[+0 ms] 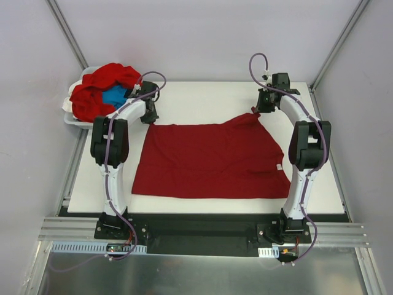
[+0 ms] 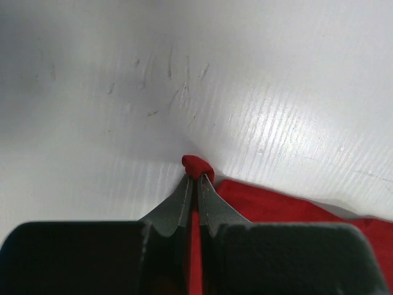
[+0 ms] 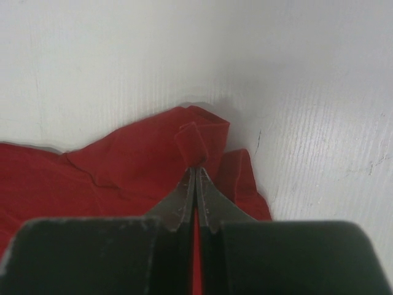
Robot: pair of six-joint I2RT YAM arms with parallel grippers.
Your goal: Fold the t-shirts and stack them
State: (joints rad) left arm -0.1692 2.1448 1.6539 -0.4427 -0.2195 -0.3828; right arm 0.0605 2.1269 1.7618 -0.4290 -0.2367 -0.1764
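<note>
From above, a red shirt [image 1: 212,161] lies spread nearly flat on the white desk [image 1: 202,95], its white label [image 1: 278,166] near the right edge, while more shirts, a blue shirt [image 1: 115,96] among them, sit heaped in a bin [image 1: 72,120] at the far left corner. The left hand [image 1: 150,118] is down at the shirt's far left corner and the right hand [image 1: 257,112] at its far right corner, where the cloth bunches up into a small peak. In the left wrist view, the left hand [image 2: 196,179] is pinched shut on a small nub of red cloth poking out past its fingertips, with bare desk beyond. In the right wrist view, the right hand [image 3: 195,173] is likewise closed on a folded tuck of the shirt, wrinkles fanning out to the left. The step looks like a small tug to straighten the shirt at its far corners. To do it well, both hands should move together and only a little, keeping the edge taut between them so no slack sags. The left grip holds very little cloth, so a slow pull seems wise, lest the corner slip free.
</note>
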